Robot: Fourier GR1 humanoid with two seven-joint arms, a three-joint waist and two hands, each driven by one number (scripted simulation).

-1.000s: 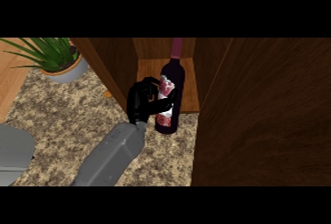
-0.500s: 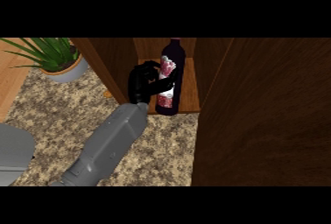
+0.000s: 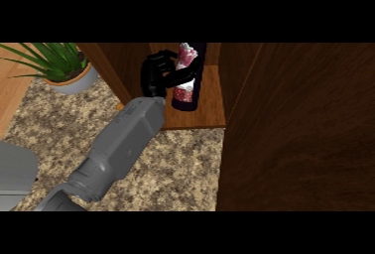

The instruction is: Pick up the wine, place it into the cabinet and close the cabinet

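**Wine bottle gripped inside the cabinet**

The left hand (image 3: 155, 74) has its fingers (image 3: 179, 76) curled round the wine bottle (image 3: 184, 102) at mid-body. The bottle's base is just below them, over the cabinet (image 3: 204, 117) shelf. It is glass, so probably heavy, rigid, slick and breakable, and the mid-body hold looks soundest.

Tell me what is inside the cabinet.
The wine bottle is inside the cabinet, over its wooden floor, with the left hand curled round it. The hand covers part of the bottle's left side. The cabinet's upper interior lies beyond the view's top edge.
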